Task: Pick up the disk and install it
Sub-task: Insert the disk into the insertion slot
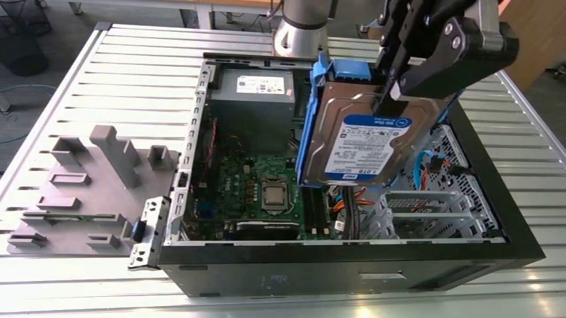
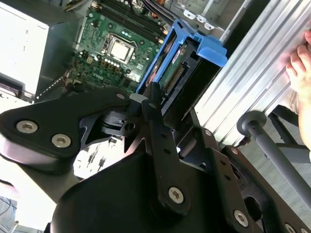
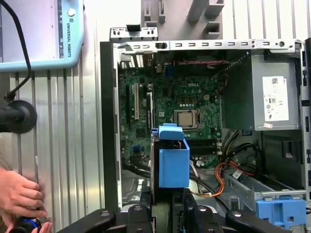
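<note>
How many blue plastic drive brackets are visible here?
2. One bracket wraps the silver-grey hard drive in the gripper; one sits bare inside the open computer case. More may be hidden.

count: 1 disk (image 1: 372, 142), 1 gripper (image 1: 389, 103), 1 open PC case (image 1: 354, 278), 1 motherboard (image 1: 256, 175) with 1 CPU (image 1: 275, 194), 1 power supply (image 1: 252, 99), 1 empty blue bracket (image 3: 281, 211), 1 grey fixture (image 1: 89, 185), 1 hand (image 3: 19, 194)

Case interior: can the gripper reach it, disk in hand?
Probably yes: the gripper, shut on the disk, hangs over the open case with nothing between them, though the orange cables may crowd it.
</note>
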Controlling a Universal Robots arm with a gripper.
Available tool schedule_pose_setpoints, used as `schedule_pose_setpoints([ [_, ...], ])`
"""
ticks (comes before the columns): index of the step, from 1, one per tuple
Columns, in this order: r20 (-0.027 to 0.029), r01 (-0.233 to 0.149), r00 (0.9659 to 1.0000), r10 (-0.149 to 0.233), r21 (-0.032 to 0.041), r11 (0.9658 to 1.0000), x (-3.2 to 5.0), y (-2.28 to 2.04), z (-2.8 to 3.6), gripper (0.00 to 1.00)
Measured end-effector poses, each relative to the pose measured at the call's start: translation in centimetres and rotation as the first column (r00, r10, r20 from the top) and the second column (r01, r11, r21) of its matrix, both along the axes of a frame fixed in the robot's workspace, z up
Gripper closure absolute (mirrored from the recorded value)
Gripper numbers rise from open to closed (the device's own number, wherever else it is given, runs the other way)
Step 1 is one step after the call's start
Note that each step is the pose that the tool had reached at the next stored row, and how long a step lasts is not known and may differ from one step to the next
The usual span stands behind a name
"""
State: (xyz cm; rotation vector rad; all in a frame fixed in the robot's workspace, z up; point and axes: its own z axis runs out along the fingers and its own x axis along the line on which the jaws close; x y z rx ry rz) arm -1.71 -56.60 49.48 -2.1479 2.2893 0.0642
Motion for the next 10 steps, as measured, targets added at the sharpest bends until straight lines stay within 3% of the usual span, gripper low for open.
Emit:
schedule_pose_setpoints([
  [4,0.0,0.0,1.0,0.0,0.0,1.0,0.04,-0.46,-0.18,0.65],
  [10,-0.0001,0.0,1.0,0.0,-0.0002,1.0,1.1,-0.55,-0.3,0.65],
])
